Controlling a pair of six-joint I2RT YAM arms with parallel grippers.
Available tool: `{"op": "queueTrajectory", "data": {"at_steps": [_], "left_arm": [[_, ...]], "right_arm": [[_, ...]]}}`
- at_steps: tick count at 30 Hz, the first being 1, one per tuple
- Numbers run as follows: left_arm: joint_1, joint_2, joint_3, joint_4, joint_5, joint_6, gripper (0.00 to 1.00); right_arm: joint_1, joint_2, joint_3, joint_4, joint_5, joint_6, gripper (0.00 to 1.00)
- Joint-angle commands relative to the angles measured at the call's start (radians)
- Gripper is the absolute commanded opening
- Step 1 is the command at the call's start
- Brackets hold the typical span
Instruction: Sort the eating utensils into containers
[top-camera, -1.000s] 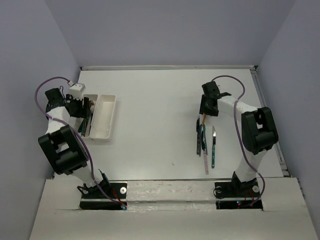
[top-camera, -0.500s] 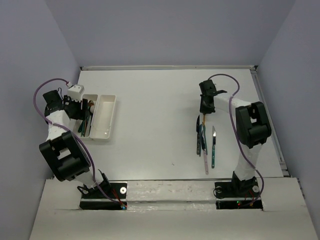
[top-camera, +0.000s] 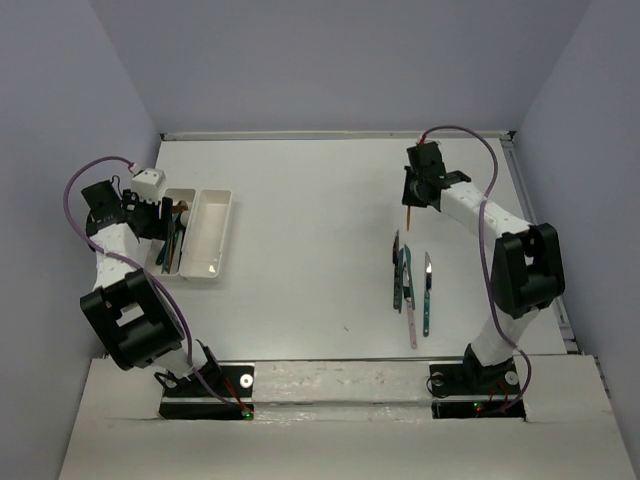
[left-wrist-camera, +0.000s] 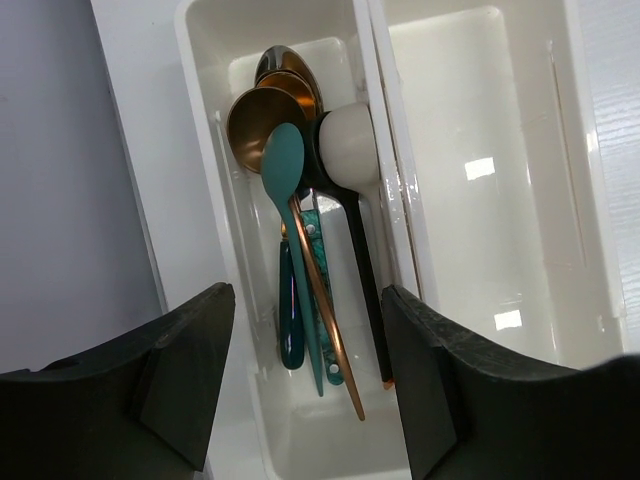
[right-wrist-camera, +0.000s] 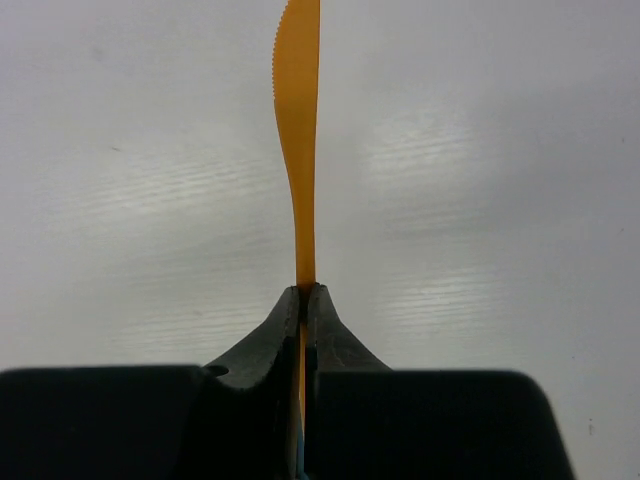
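Observation:
My right gripper (top-camera: 417, 198) (right-wrist-camera: 306, 292) is shut on the handle of a gold knife (right-wrist-camera: 298, 150) (top-camera: 408, 217), which hangs clear above the table. Below it, several utensils (top-camera: 403, 280) lie close together on the table, among them a teal-handled knife (top-camera: 427, 290) and a pale one (top-camera: 411, 325). My left gripper (top-camera: 160, 215) (left-wrist-camera: 308, 292) hovers open over the left container (left-wrist-camera: 205, 150). That tray holds a teal spoon (left-wrist-camera: 284, 160), gold spoons (left-wrist-camera: 250, 115), a black spoon and a white spoon. The right container (left-wrist-camera: 480, 200) (top-camera: 210, 235) has nothing in it.
The paired trays sit near the table's left edge, close to the purple side wall (left-wrist-camera: 60, 200). A raised rail (top-camera: 522, 210) runs along the table's right edge. Both arm bases stand at the near edge.
The right gripper has shut on the gold knife and lifted it off the pile, moving toward the far side. The left gripper has drawn slightly leftward over the left tray.

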Motion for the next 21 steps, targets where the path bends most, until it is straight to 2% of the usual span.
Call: {"op": "queueTrajectory", "data": {"at_steps": [1, 4, 7, 12, 15, 16, 21], "left_arm": [[0.018, -0.04, -0.037, 0.028, -0.005, 0.018, 0.72], [0.035, -0.037, -0.056, 0.032, -0.016, 0.03, 0.71], [0.07, -0.03, -0.054, 0.028, -0.017, 0.042, 0.71], [0.127, -0.001, -0.036, 0.012, -0.008, 0.044, 0.72], [0.134, 0.003, -0.044, -0.004, 0.003, 0.044, 0.71], [0.134, -0.005, -0.059, 0.002, 0.004, 0.044, 0.71], [0.136, -0.028, -0.108, 0.029, -0.003, 0.055, 0.72]], "right_arm": [[0.119, -0.138, 0.124, 0.128, -0.007, 0.035, 0.0], [0.246, -0.126, 0.187, 0.148, 0.028, 0.066, 0.0], [0.349, -0.104, 0.242, 0.225, -0.017, 0.144, 0.0], [0.479, -0.025, 0.296, 0.484, -0.1, 0.265, 0.0], [0.561, 0.101, 0.415, 0.561, -0.133, 0.319, 0.0], [0.602, 0.174, 0.502, 0.565, -0.124, 0.334, 0.0], [0.671, 0.363, 0.671, 0.643, -0.067, 0.452, 0.0]]}}
